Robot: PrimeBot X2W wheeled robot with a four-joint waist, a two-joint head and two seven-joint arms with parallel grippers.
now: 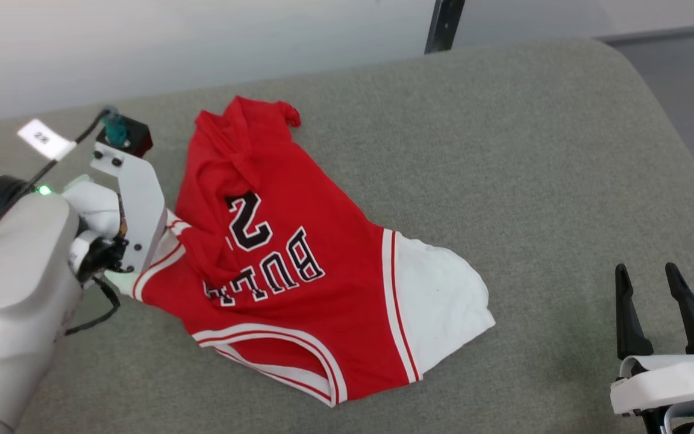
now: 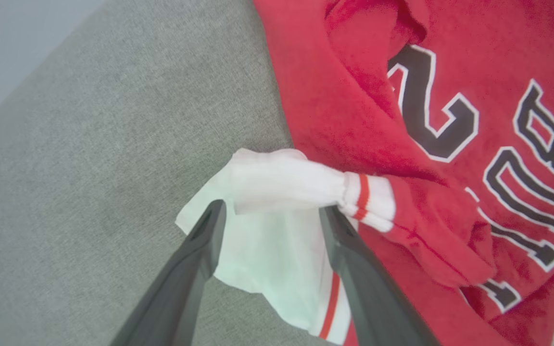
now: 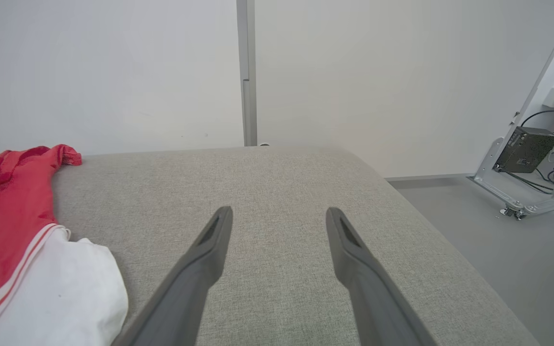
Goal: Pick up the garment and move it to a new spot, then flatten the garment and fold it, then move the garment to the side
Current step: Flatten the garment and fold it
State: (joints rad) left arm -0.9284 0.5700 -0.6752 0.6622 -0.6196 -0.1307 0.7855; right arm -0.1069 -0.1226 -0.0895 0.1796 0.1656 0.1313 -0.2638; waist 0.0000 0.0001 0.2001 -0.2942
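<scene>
One big grey cushion (image 1: 503, 150) takes up most of the space, and the shirt (image 1: 299, 289) lies on its left part. The shirt is red with black and white letters. It is rumpled, and the bottom half is bunched up and partly folded over the chest. One white sleeve (image 1: 443, 283) lies spread out toward the right side. The other white sleeve (image 2: 267, 182) is crumpled and rolled up at the left side, and the left claw (image 2: 272, 206) is right there. Its two fingers are wide apart with that sleeve between them, and they are not squeezing it yet. The right claw (image 1: 647, 268) is far from the shirt, above bare cushion. Its fingers are apart too, with nothing in them.

I think the shirt is light, soft and floppy. It will sag and twist if it is lifted by one corner, and thin cloth can slip out of a loose pinch. The rolled sleeve is thick, so it looks like a good place to grab. To lift the shirt flat, the right claw would do well to take the spread-out sleeve or the shoulder.
</scene>
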